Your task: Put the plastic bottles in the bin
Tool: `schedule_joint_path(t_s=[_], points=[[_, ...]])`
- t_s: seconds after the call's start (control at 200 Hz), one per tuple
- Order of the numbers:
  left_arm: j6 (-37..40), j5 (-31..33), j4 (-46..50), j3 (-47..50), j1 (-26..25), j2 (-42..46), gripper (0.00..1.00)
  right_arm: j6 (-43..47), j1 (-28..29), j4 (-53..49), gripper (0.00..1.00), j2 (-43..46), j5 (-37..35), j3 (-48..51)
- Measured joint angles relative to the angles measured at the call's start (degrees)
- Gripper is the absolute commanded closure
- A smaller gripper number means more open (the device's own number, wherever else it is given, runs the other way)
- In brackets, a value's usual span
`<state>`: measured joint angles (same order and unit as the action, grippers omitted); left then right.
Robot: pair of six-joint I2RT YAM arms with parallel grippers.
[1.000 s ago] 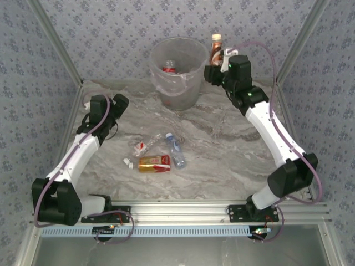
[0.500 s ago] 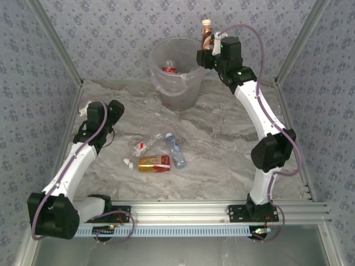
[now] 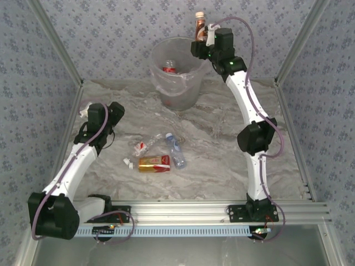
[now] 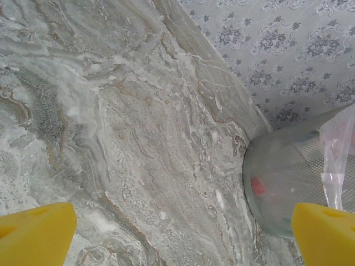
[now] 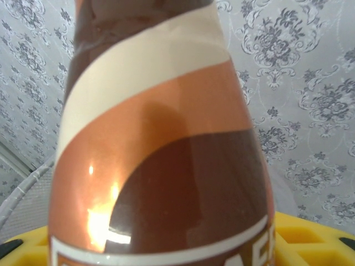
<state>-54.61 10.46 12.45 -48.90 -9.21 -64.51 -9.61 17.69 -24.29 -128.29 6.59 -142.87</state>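
The right pincer clamps a brown bottle upright over the bin's far rim. Released here, it should drop into the bin. The left pincer gapes empty.

The left gripper looks down at a slant over the marble-patterned table, whose grey, white and brownish veins run across most of the picture. Its two yellow fingers sit in the bottom corners (one at the left edge, the other at the right), standing wide apart with bare tabletop showing between them. At the right stands the bin, its translucent grey wall curving down to the table. A small red patch shows dimly through that wall. A thin clear liner hangs over the bin's side. Behind it rises a wall papered in a grey floral pattern.
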Motion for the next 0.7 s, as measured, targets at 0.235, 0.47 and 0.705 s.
schedule_joint_path(t_s=[0.235,0.47,0.705], points=[[0.2,1.0,0.0,0.5,0.0,1.2,0.00,2.1,0.0,-0.6,0.38,-3.6,1.0,-1.2],[1.1,1.0,0.0,0.7,0.0,1.3,0.01,6.3,0.2,-2.6,0.25,-5.7,0.7,-2.1],[1.2,1.0,0.0,0.7,0.0,1.3,0.01,9.3,1.3,-4.9,0.22,-5.7,0.3,-2.7]])
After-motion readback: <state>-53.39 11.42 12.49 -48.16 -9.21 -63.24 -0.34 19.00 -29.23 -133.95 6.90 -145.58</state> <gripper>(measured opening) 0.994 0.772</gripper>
